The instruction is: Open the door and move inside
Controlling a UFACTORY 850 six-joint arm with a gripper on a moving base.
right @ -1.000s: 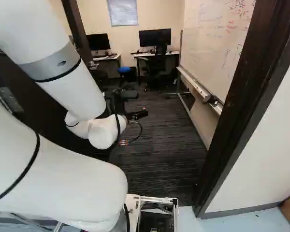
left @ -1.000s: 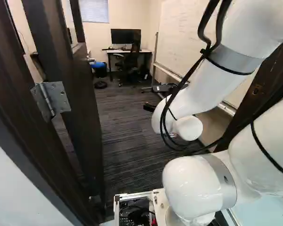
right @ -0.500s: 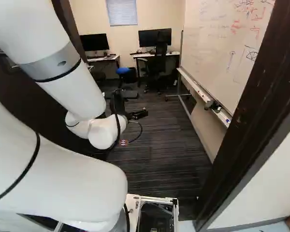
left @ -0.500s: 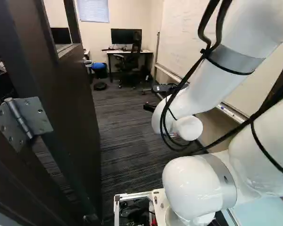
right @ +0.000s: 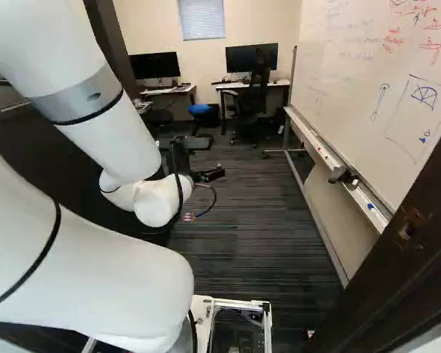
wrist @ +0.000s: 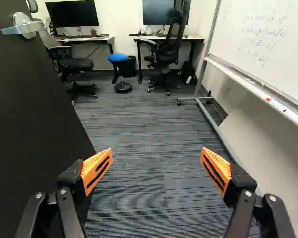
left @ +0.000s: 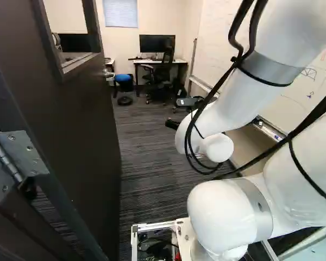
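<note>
In the right base view my gripper (right: pixel 208 175) reaches ahead of the arm over the dark carpet. The wrist view shows the gripper (wrist: pixel 156 171) open, its orange pads wide apart with only floor beyond them. The dark door (left: pixel 81 119) stands swung inward at the left of the left base view, its hinge (left: pixel 22 155) near the base. Its lever handle (left: pixel 108 75) is on the far edge; in the wrist view the door (wrist: pixel 32 114) rises beside one finger, not touching it as far as I can see.
A door frame post (right: pixel 404 272) stands close at the right of the right base view. Beyond it a whiteboard (right: pixel 397 95) on a wheeled stand lines that side. Desks (wrist: pixel 193 37) with monitors, office chairs (wrist: pixel 164 54) and a blue stool (wrist: pixel 118 58) stand at the far wall.
The base has moved forward through the doorway and turned slightly left; the hinge and frame post have slid nearer and outward. The arm holds its pose against its lowest joint.
</note>
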